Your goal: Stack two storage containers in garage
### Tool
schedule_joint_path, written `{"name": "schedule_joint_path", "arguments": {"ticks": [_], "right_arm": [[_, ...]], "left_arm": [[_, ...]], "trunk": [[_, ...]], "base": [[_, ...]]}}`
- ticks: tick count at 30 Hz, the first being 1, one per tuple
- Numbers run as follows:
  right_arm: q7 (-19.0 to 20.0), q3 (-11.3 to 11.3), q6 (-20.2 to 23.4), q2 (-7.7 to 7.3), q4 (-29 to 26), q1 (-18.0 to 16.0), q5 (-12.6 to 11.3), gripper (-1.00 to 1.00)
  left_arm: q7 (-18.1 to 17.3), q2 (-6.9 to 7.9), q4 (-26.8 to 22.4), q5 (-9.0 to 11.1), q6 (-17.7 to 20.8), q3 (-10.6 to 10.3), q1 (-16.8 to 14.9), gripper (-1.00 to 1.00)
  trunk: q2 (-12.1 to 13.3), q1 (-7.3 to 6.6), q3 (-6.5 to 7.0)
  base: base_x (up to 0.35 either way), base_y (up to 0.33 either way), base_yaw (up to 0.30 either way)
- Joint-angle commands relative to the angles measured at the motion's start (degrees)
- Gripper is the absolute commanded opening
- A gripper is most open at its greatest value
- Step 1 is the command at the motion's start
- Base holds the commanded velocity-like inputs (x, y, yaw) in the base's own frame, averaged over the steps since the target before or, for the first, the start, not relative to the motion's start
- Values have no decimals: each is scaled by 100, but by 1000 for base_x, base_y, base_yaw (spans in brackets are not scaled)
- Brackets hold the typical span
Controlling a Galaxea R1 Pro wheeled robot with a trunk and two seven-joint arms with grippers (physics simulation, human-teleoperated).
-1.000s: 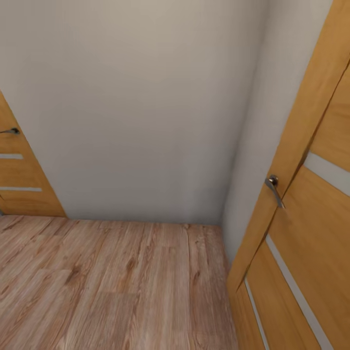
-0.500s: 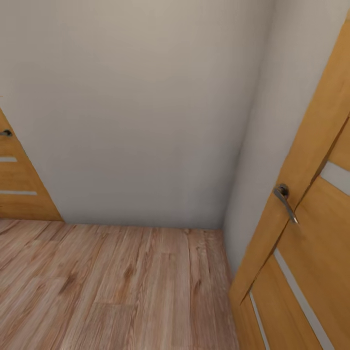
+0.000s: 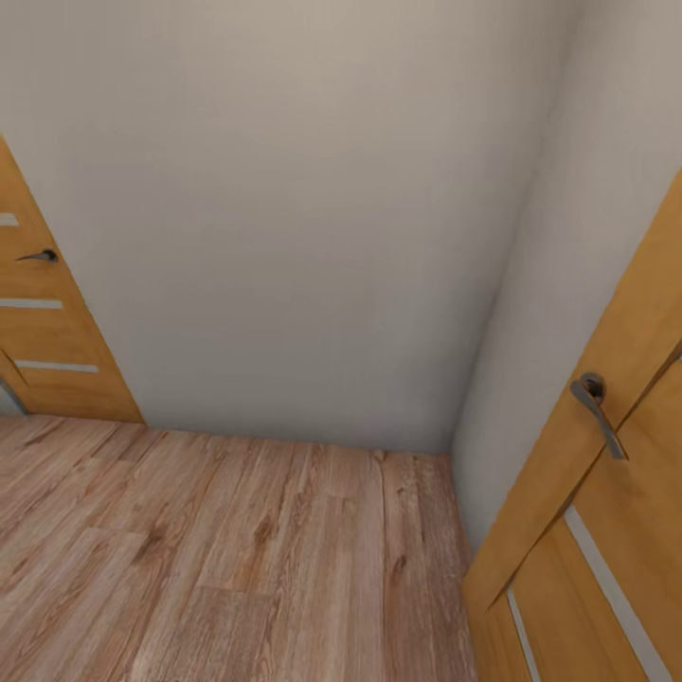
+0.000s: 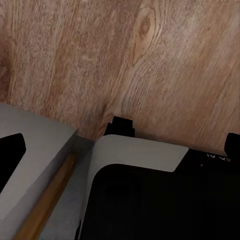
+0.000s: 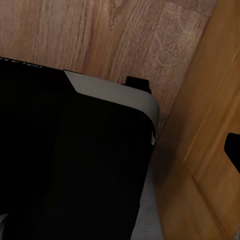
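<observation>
The storage containers were nowhere to see. The head camera had swung left, showing more of the left door (image 3: pixel 43 322). Grippers' state: cannot tell. Robot seemed on its way.

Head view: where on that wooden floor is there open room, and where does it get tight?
The light wood plank floor lies bare from the plain white wall toward the camera, bordered at left by an orange-brown door. It narrows at right, where another orange-brown door with frosted strips angles in beside the corner.
</observation>
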Motion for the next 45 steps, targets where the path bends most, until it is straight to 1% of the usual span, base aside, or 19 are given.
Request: {"name": "schedule_joint_path", "arguments": {"ticks": [1,5,20,27,32,45], "right_arm": [[24,42,-31,3,17,-7,-59,100],[23,45,-31,3,17,-5,-58,100],[18,39,-28,13,17,-6,-71,100],[17,37,-23,11,17,-6,-84,100],[25,36,-24,3,17,-5,-76,100],[22,37,-29,7,17,-8,-65,100]], "left_arm": [[9,2,0,29,20,20,-2,100],[2,7,-1,29,20,20,0,100],[9,3,-2,29,20,20,0,100],[12,1,-2,29,20,20,1,100],[8,0,-2,29,20,20,-1,100],[0,2,-2,21,20,19,0,100]], "trunk": [[-4,0,-5],[-4,0,-5],[-4,0,-5],[-4,0,-5],[-4,0,-5],[-4,0,-5]], "base": [[8,0,8],[142,0,3],[272,0,13],[33,0,232],[2,0,44],[307,0,0]]}}
